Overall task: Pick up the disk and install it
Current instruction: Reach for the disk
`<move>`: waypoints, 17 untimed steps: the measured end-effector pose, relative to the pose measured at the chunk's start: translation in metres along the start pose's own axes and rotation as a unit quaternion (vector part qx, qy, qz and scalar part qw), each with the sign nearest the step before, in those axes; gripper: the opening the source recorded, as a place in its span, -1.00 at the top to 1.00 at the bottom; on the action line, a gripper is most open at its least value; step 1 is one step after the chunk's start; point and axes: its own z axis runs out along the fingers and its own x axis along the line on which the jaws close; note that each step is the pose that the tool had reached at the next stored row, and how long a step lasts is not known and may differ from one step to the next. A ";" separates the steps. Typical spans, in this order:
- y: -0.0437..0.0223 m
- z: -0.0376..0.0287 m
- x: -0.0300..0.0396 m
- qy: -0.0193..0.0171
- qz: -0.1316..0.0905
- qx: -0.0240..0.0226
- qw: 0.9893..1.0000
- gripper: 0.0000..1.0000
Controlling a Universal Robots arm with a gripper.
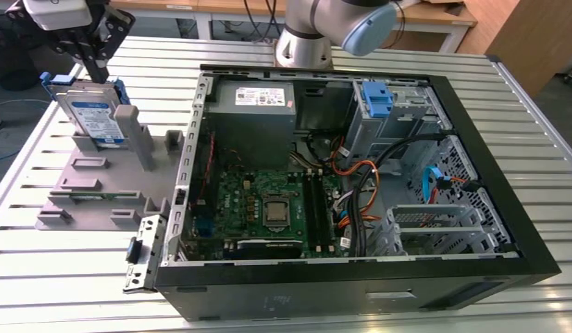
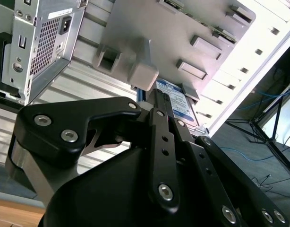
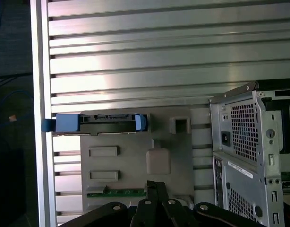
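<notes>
The disk [image 1: 91,114], silver with a white-and-blue label and a blue carrier bracket, stands upright on edge in the grey holder fixture [image 1: 105,184] on the exterior view's left. My gripper [image 1: 96,69] hangs just above its top edge, fingers together and holding nothing. In the first wrist view the disk [image 3: 107,124] appears edge-on, apart from the gripper [image 3: 155,185]. In the second wrist view the gripper [image 2: 157,97] points beside the disk's label [image 2: 179,103] and a grey post [image 2: 143,72].
The open computer case [image 1: 535,229] lies on the slatted metal table [image 1: 73,298], with a grey power-supply box [image 1: 253,100], a motherboard [image 1: 267,208], cables and a lone blue bracket [image 1: 378,97] at the drive bay. The arm's base [image 1: 304,41] stands behind the case.
</notes>
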 end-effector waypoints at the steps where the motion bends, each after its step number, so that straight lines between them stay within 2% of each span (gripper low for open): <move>1: -0.0001 0.0001 0.0013 0.000 0.000 0.000 1.000 0.79; 14: -0.0012 0.0021 0.0258 0.000 0.000 0.000 1.000 0.79; 17: -0.0014 0.0025 0.0292 0.000 0.000 0.000 1.000 0.79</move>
